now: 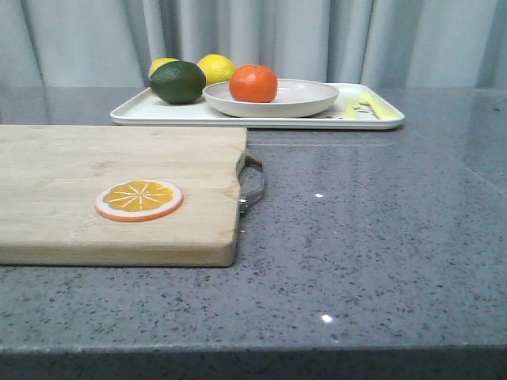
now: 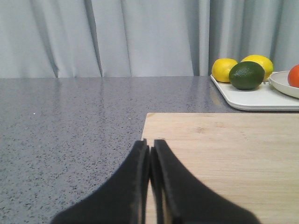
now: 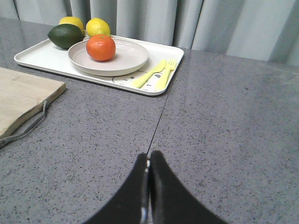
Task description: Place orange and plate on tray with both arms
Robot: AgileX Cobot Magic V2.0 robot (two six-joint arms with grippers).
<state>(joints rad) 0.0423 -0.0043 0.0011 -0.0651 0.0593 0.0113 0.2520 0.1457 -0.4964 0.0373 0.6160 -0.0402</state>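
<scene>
So the glossy round orange (image 1: 253, 83) sits inside the shallow off-white round plate (image 1: 305, 101), toward its left side, and the plate rests on the flat white rectangular tray (image 1: 158, 112) at the far end of the speckled grey stone table (image 1: 372, 237). Neither arm shows up in the front view at all, you only get them from the wrist cams.

Left gripper (image 2: 152, 149): its black fingers (image 2: 135, 186) are pressed together with nothing between them, hovering over the near corner of the pale wooden cutting board (image 2: 224, 158). The tray is well ahead of the fingers and off to one side, and only the edge of the plate and a sliver of the orange make it into that view.

Right gripper (image 3: 149, 161): black fingers (image 3: 163, 196) also closed up tight and empty, over bare table. Ahead of them that cam shows the whole tray, including the pale yellow fork and knife (image 3: 156, 74) lying just beside the plate, which the front view also catches.

Also on the tray, beyond the plate: a dark green lime (image 1: 177, 81) and two yellow lemons (image 1: 216, 68). Only the front view shows the flat orange slice disc (image 1: 139, 199) lying on the board, but the board's metal handle (image 1: 252, 188) shows in the right wrist cam too.
</scene>
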